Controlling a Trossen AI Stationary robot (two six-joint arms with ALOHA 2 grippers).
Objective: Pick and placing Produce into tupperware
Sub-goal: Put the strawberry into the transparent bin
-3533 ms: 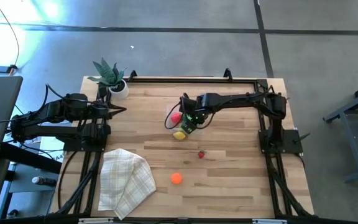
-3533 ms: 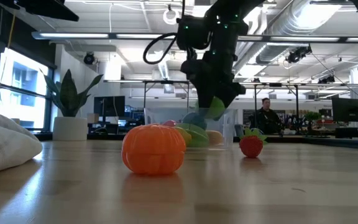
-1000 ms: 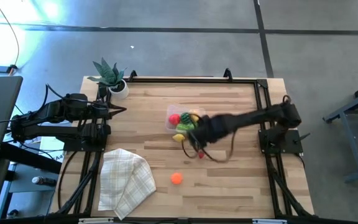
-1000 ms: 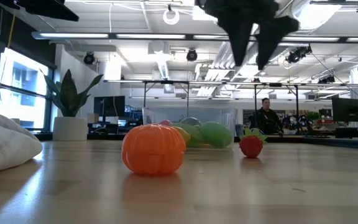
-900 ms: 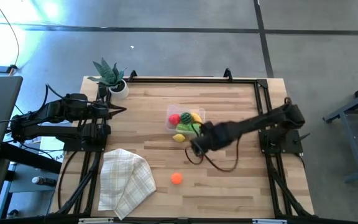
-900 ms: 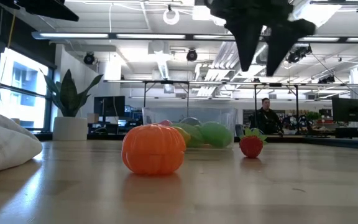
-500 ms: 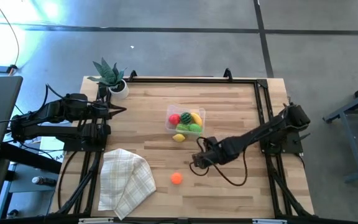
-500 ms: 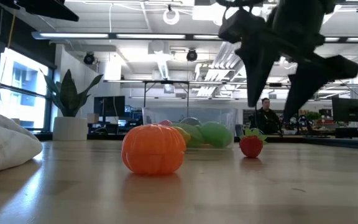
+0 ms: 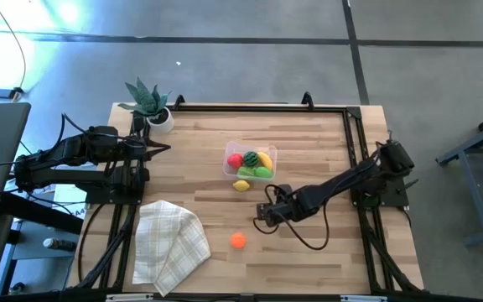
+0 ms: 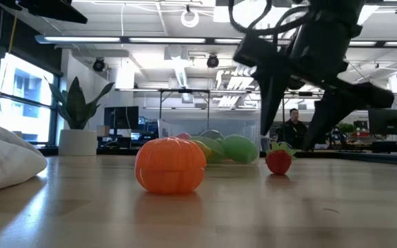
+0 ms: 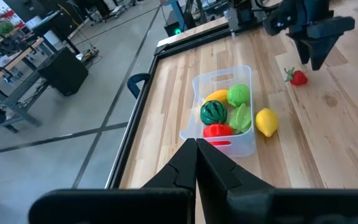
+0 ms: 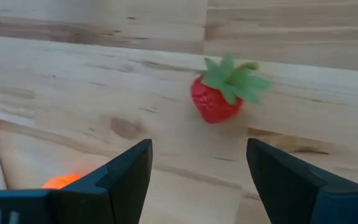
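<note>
The clear tupperware [image 9: 227, 159] stands mid-table and holds red, green and yellow produce [image 11: 219, 112]. A yellow lemon [image 9: 241, 185] lies on the wood beside its near wall. A red strawberry [image 12: 219, 99] and an orange piece [image 9: 238, 241] lie nearer the front. My right gripper [image 12: 197, 149] hangs open just above the strawberry [image 10: 278, 162], fingers pointing steeply down, one to each side and clear of it. In the high view the gripper [image 9: 264, 214] hides the berry. My left gripper [image 9: 162, 148] waits shut at the table's left.
A checked folded cloth [image 9: 170, 243] lies at the near left. A potted green plant [image 9: 149, 105] stands at the far left corner. Bare wood stretches right of the strawberry and along the near edge. A black frame [image 9: 355, 151] borders the table.
My right gripper has swung from over the tupperware toward the table's near edge and come down over the strawberry. It has rolled about its own axis on the way and stayed open. A green piece that was at the gripper now lies in the tupperware; the other produce has not moved.
</note>
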